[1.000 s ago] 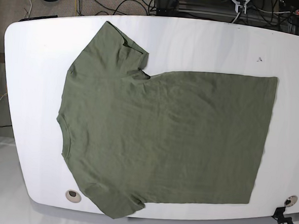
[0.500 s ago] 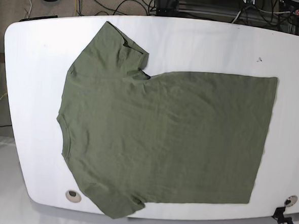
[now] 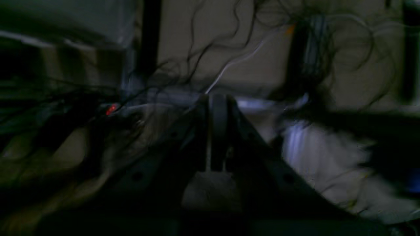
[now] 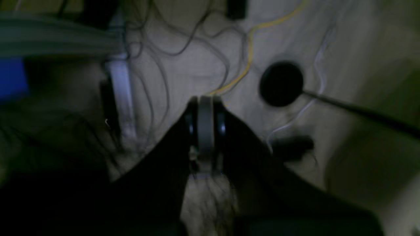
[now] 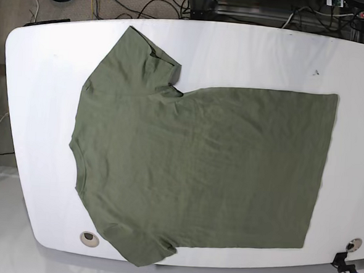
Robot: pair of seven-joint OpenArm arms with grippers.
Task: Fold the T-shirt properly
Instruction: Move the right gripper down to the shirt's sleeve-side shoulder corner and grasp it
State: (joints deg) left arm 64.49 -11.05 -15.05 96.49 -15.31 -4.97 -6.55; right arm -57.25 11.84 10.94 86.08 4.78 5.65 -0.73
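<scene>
T-shirt [image 5: 205, 162] on table [image 5: 36, 103], neck to view's left, hem to right; cables [image 5: 146, 7] (floor level) beyond table's far edge.

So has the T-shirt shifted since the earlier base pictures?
No, the T-shirt hasn't moved; its sleeve tip still lies beside the left grommet on the table.

From my station I see the T-shirt [image 5: 205, 162] as matt, soft cloth, lightly wrinkled. The bench [image 5: 42, 103] looks smooth and white with a faint sheen. The round insert [image 5: 90, 239] near its edge has a metallic look.
</scene>
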